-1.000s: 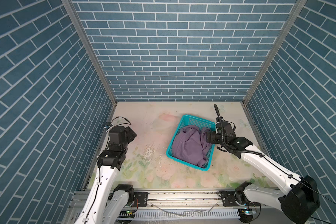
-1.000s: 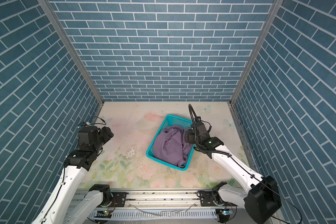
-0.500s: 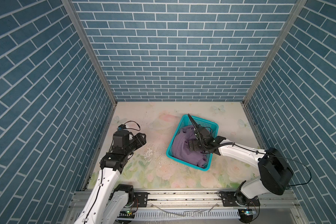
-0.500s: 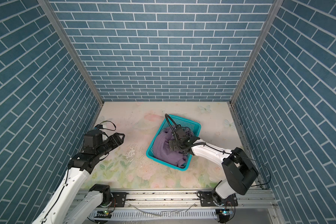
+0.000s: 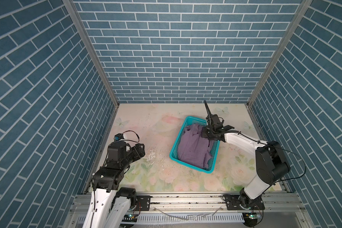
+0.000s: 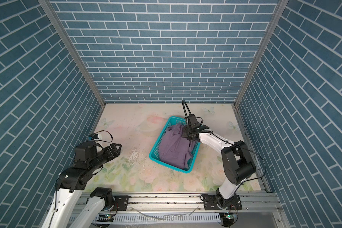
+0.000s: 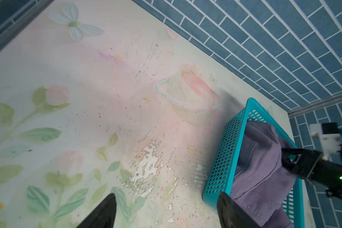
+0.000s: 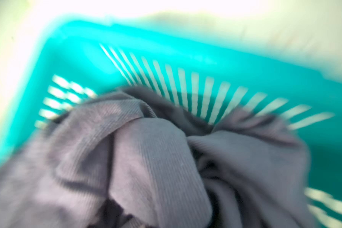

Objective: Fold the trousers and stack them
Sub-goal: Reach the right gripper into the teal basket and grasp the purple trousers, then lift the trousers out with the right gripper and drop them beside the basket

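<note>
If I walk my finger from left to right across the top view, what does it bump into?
left tool → white peeled patch → teal basket with the trousers inside → right arm's big black joint

left arm (image 5: 124,158) hovers, jaws spread wide; right arm (image 5: 239,140) stretches forward and down, jaws pinched together.
</note>
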Available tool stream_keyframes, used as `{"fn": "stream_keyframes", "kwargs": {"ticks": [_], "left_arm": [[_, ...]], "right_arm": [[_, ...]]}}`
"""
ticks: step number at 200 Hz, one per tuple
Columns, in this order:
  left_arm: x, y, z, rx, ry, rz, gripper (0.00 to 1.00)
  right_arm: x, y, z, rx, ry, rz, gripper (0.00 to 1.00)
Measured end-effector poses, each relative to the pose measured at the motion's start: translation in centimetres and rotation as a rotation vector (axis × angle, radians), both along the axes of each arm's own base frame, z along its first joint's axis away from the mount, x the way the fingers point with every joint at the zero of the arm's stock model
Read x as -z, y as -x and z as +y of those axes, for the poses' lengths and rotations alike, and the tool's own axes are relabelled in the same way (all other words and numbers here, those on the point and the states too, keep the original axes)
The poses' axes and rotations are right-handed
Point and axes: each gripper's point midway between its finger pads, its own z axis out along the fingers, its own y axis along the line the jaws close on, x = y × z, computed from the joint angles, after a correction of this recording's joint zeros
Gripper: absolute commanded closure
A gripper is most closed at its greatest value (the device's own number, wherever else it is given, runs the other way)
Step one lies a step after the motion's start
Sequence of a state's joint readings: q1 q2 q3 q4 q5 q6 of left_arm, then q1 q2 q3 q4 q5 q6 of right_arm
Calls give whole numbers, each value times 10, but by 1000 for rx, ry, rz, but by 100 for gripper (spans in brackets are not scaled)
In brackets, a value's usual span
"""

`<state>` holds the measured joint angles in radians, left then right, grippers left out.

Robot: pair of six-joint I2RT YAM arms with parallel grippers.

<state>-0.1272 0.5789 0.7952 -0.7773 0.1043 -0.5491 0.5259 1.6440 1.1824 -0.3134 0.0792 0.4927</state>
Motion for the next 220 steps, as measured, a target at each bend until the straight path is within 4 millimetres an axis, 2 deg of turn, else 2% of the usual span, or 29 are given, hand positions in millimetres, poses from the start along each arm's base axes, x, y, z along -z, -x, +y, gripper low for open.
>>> {"fn": "stream_keyframes", "kwargs": {"ticks": [16,37,45,58,76,90,111,128,140,157,167,185,196,210,220], "left_arm": [[-15,1,7,-18,-39,-21,13],[-31,1,13,-35,-74,-51,13],[-34,2,15,-42,-84,-55,12],[-36,2,17,-46,-94,-56,12],[-37,2,19,-53,-105,-48,9],[-38,2,21,-59,-114,-46,7],[-40,2,24,-76,-128,-46,5],[-44,2,28,-96,-138,-54,3],[-46,3,31,-110,-143,-59,2],[-46,5,35,-131,-149,-61,1],[-47,7,37,-142,-151,-64,1],[-48,10,40,-159,-156,-69,1],[-47,12,42,-170,-159,-64,1],[-44,14,44,-182,-159,-54,1],[-42,14,44,-186,-157,-47,1]], "right_arm": [[-61,-10,-1,1,5,-132,100],[-147,-6,4,-15,9,-327,100],[-179,3,15,-43,3,-402,100],[-218,19,40,-104,-22,-485,100],[-247,44,77,-203,-47,-549,100],[-255,63,109,-291,-39,-570,100],[-256,92,170,-458,7,-605,100],[-248,120,219,-603,33,-623,100],[-238,136,246,-688,37,-622,100],[-224,153,270,-770,33,-603,100],[-216,155,276,-787,34,-592,88],[-209,150,277,-786,42,-578,53],[-209,146,276,-774,39,-579,36],[-211,141,273,-759,31,-585,25],[-205,138,266,-745,33,-569,21]]}}
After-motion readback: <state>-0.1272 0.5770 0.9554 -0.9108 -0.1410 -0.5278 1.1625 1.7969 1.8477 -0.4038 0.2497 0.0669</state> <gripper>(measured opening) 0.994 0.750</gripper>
